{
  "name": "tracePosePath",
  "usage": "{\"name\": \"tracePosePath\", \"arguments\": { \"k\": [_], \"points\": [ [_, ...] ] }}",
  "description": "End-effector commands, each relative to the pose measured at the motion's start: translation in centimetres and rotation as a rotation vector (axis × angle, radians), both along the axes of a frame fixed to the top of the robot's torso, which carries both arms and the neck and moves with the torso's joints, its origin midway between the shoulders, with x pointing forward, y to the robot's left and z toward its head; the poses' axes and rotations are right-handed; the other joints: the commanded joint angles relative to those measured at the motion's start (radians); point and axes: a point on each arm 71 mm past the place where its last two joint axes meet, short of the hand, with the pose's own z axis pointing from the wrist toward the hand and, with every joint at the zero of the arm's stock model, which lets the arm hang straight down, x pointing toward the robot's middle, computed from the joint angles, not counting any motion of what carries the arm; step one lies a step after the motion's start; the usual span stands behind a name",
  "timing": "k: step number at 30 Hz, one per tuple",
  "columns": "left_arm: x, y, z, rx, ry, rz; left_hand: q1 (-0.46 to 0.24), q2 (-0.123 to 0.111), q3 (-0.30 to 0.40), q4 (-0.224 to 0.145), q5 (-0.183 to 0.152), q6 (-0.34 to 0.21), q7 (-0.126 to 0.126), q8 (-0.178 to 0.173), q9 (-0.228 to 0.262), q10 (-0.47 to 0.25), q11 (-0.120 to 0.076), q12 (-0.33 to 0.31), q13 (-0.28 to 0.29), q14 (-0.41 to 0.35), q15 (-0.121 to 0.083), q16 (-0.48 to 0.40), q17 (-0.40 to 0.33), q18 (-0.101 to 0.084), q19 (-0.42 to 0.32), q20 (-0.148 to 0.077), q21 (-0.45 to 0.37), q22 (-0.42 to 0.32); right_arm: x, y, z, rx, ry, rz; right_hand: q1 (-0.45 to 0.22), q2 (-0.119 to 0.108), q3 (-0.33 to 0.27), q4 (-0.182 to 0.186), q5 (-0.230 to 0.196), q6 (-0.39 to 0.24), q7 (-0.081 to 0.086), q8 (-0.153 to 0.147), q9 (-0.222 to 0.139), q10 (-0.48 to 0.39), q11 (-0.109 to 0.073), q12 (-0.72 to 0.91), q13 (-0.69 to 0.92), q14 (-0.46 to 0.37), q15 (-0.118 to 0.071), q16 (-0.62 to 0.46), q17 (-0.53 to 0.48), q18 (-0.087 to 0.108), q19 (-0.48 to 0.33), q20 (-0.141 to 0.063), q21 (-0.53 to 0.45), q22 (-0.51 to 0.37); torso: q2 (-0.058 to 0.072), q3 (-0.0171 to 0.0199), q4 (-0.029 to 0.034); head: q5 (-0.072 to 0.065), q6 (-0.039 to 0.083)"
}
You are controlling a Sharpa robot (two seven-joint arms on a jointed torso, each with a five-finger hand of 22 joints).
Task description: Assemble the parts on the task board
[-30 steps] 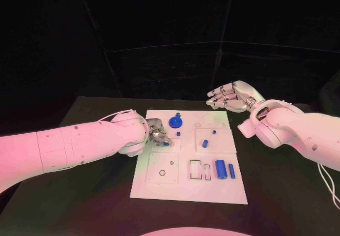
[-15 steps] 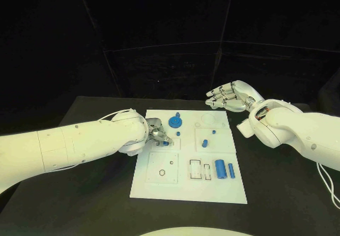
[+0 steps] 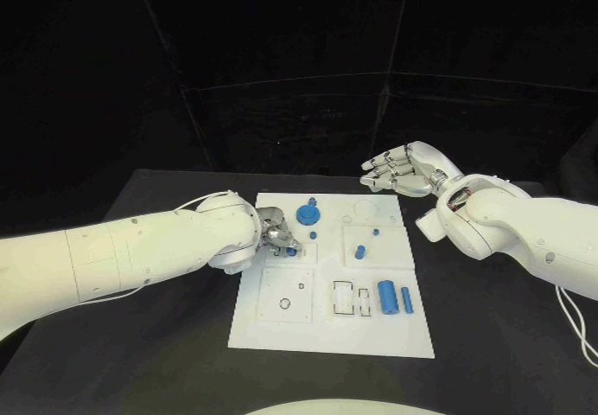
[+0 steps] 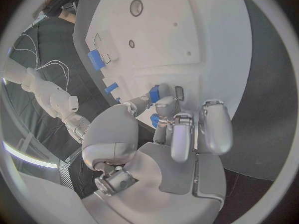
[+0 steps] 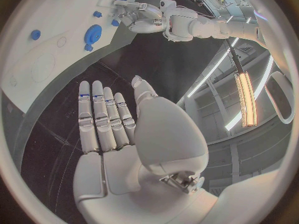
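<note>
L hand [image 3: 276,235]: fingers [image 4: 167,115] drawn in narrow around a small blue part [image 4: 154,93], tips raised above the task board [image 3: 324,333]. Part sits directly at the fingertips, touching them, over a small square recess in the board's left-middle. A second bit of blue [image 4: 154,120] shows just under the fingers, nearer the palm; cannot tell if it is the same piece. Long axis of the held part: too hidden to tell.

Judgement: step in hand is seating this part into its recess. Coming move turns on part vs. recess alignment right under the tips; L hand is on it, R hand is well apart.

Outward from the L fingers: blue gear-like disc [image 3: 309,215] just beyond the tips, toward the board's far edge. Small blue peg [image 3: 360,253] further across. Blue cylinder [image 3: 388,298] and thinner blue bar [image 3: 406,300] lie side by side toward the near right, long axes running near-to-far, beside empty rectangular slots.

R hand [image 3: 405,168]: raised off the far right corner of the board, fingers [image 5: 102,118] straight and close together, holding nothing.
</note>
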Motion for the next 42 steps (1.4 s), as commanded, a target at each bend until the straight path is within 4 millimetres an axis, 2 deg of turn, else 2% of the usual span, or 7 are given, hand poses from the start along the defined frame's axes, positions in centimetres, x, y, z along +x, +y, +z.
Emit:
{"name": "tracePosePath", "arguments": {
  "k": [1,6,15,18,25,42],
  "points": [
    [-0.20,-0.04,-0.44,0.004,0.030,-0.006,0.004,0.007,0.003,-0.002,0.006,-0.002,-0.003,-0.003,-0.003,0.006,-0.002,0.006,0.001,0.104,-0.007,0.003,0.263,-0.008,0.005,-0.005,0.001,0.002,-0.01,0.14,0.11,-0.001,-0.002,0.011,-0.005,0.008,0.000,-0.003,0.004,-0.007,0.024,0.005,0.001,-0.009,-0.001,0.003,-0.001,-0.003,0.004,-0.007,-0.001,0.012,0.007,-0.002,-0.003,-0.001,0.000,0.0009,0.0003,0.000,0.000],
    [-0.13,-0.01,-0.46,0.002,0.033,-0.003,-0.031,0.005,-0.008,0.019,0.005,0.007,-0.002,-0.002,-0.003,0.011,-0.001,0.011,0.007,0.104,-0.006,0.003,0.263,-0.008,0.005,-0.005,0.002,0.005,0.00,0.17,0.10,-0.001,0.000,0.013,-0.006,0.008,0.000,-0.004,0.004,-0.007,0.024,0.005,0.001,-0.009,-0.001,0.003,-0.001,-0.004,0.004,-0.007,-0.002,0.012,0.007,-0.002,-0.004,-0.001,0.000,0.0009,0.0005,-0.001,-0.001],
    [-0.09,0.02,-0.48,0.000,0.035,-0.003,-0.064,-0.031,-0.044,0.025,0.004,0.012,-0.004,-0.003,-0.003,0.013,-0.002,0.012,0.009,0.104,-0.008,0.003,0.263,-0.008,0.005,-0.007,0.002,0.006,0.00,0.16,0.08,-0.002,0.001,0.014,-0.006,0.008,0.000,-0.004,0.004,-0.007,0.024,0.005,0.001,-0.010,-0.001,0.003,-0.001,-0.004,0.004,-0.007,-0.002,0.012,0.007,-0.002,-0.004,-0.002,0.000,0.0003,0.0004,-0.003,-0.001],
    [-0.06,0.04,-0.48,0.000,0.035,-0.002,-0.072,-0.036,-0.054,0.028,0.004,0.013,-0.004,-0.003,-0.003,0.013,-0.003,0.012,0.009,0.104,-0.008,0.003,0.263,-0.008,0.005,-0.007,0.002,0.007,0.00,0.17,0.08,-0.002,0.002,0.014,-0.006,0.008,0.000,-0.004,0.004,-0.007,0.024,0.005,0.001,-0.010,-0.001,0.003,-0.001,-0.004,0.004,-0.007,-0.002,0.012,0.007,-0.002,-0.004,-0.002,0.000,0.0005,0.0005,-0.003,-0.001],
    [0.00,0.11,-0.48,-0.002,0.032,0.001,-0.110,-0.056,-0.104,0.051,0.004,0.019,-0.005,-0.004,-0.004,0.016,-0.003,0.015,0.013,0.104,-0.008,0.003,0.263,-0.009,0.005,-0.008,0.002,0.009,0.01,0.18,0.07,-0.002,0.002,0.015,-0.006,0.008,-0.001,-0.004,0.004,-0.007,0.024,0.005,0.001,-0.010,-0.001,0.003,-0.002,-0.004,0.004,-0.007,-0.002,0.012,0.007,-0.002,-0.005,-0.002,0.000,-0.0001,0.0003,-0.004,-0.001],
    [-0.08,0.14,-0.27,-0.019,0.013,0.009,-0.133,-0.078,-0.175,0.074,0.004,0.024,-0.007,-0.007,-0.005,0.018,-0.005,0.017,0.016,0.104,-0.010,0.003,0.263,-0.009,0.006,-0.010,0.002,0.011,0.02,0.19,0.05,-0.003,0.003,0.017,-0.006,0.008,-0.001,-0.004,0.004,-0.007,0.024,0.005,0.001,-0.010,-0.001,0.003,-0.002,-0.004,0.004,-0.007,-0.002,0.012,0.007,-0.002,-0.005,-0.002,-0.001,0.0002,0.0007,-0.005,0.001]
  ]
}}
